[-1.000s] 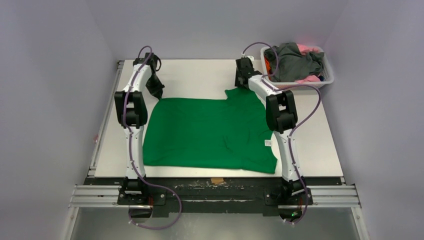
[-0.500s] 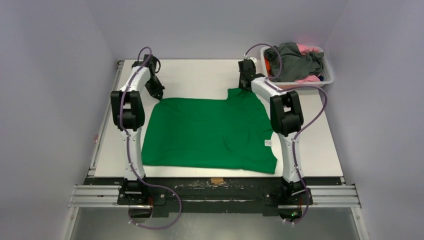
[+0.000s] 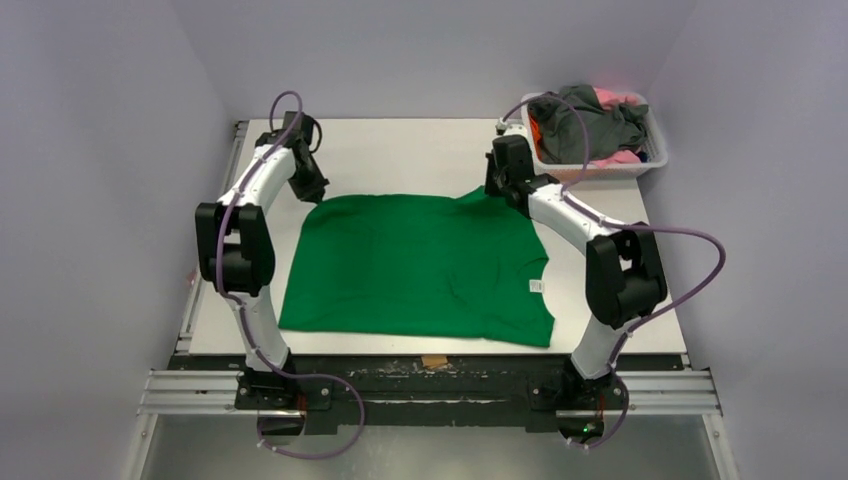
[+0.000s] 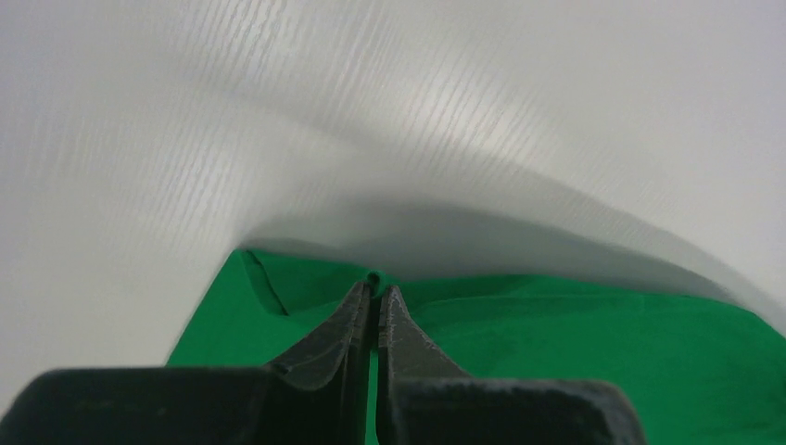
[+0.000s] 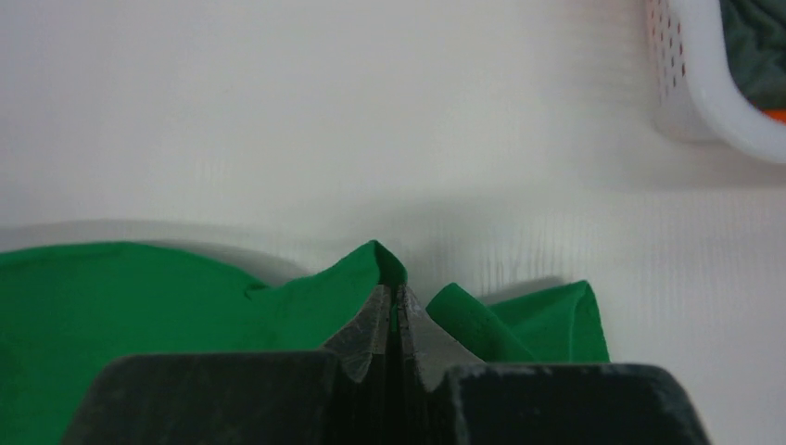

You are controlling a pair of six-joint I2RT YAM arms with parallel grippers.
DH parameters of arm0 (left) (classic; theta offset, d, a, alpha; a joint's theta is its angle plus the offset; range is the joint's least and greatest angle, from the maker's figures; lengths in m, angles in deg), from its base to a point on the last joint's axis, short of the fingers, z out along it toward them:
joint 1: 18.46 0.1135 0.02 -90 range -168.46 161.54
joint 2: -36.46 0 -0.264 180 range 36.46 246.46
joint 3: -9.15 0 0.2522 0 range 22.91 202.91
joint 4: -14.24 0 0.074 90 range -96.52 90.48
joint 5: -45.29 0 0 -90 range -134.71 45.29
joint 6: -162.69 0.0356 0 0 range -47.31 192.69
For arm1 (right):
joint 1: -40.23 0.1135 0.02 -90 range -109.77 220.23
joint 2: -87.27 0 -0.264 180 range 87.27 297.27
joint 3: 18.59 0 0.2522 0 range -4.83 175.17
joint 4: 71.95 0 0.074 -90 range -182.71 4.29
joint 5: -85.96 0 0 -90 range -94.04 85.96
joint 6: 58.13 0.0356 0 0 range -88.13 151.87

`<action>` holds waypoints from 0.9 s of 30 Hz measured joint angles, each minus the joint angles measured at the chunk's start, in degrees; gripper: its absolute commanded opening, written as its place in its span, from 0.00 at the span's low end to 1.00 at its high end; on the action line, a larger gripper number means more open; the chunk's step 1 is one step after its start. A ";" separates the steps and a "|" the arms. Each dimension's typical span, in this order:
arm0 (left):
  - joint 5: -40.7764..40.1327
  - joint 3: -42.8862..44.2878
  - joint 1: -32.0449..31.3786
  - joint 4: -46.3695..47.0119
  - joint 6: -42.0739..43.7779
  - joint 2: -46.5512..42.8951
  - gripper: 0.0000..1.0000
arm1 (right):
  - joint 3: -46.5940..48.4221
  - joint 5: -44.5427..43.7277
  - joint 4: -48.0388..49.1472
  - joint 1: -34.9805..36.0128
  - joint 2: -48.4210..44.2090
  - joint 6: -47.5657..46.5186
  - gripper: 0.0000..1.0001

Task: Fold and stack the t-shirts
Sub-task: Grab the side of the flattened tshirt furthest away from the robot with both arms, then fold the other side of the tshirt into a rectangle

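Note:
A bright green t-shirt point(image 3: 420, 265) lies spread on the white table point(image 3: 400, 150). My left gripper point(image 3: 312, 192) is shut on its far left corner; in the left wrist view the fingers point(image 4: 375, 301) pinch a small fold of green fabric point(image 4: 575, 343). My right gripper point(image 3: 497, 192) is shut on the shirt's far right edge; in the right wrist view the fingers point(image 5: 391, 301) pinch a raised peak of green cloth point(image 5: 306, 297). A dark grey shirt point(image 3: 590, 120), a pink one point(image 3: 612, 98) and an orange one point(image 3: 537, 128) lie heaped in the basket.
A white plastic slatted basket point(image 3: 640, 165) stands at the table's far right corner, close to my right arm; its wall shows in the right wrist view point(image 5: 704, 83). A metal rail point(image 3: 430, 385) runs along the near edge. Grey walls enclose the table.
Both grippers have lifted the shirt's far corners off the table. The right arm's elbow has swung out to the right; the left elbow has swung out left.

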 measured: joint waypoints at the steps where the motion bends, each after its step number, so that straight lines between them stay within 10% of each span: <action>1: -0.44 -1.75 -0.31 0.52 0.02 -1.46 0.00 | -1.88 -0.15 -0.09 0.76 -1.44 0.02 0.00; 27: -6.19 -37.68 -2.84 8.70 -0.72 -29.75 0.00 | -32.76 -1.46 -13.86 7.93 -40.17 9.38 0.00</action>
